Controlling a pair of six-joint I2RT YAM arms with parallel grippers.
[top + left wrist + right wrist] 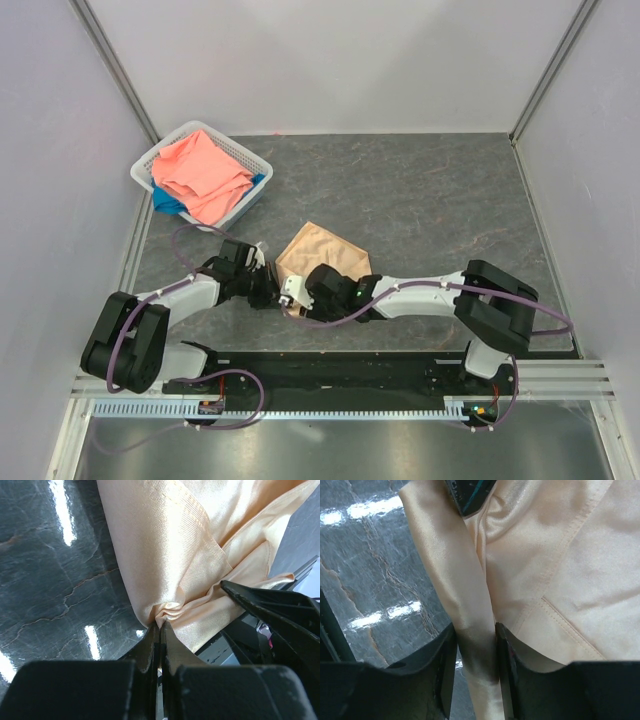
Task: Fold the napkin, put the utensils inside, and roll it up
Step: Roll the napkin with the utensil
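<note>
The peach-gold satin napkin lies folded on the dark table, its near-left edge rolled up. My left gripper is shut on a bunched edge of the napkin, with the jaws pressed together. My right gripper is right beside it. Its jaws are closing around the rolled edge of the napkin. The right gripper's finger shows in the left wrist view. The left gripper's tip shows in the right wrist view.
A white basket at the back left holds a coral-pink cloth and a blue cloth. The dark marbled table ends at white walls on three sides. The arms' bases stand at the near edge.
</note>
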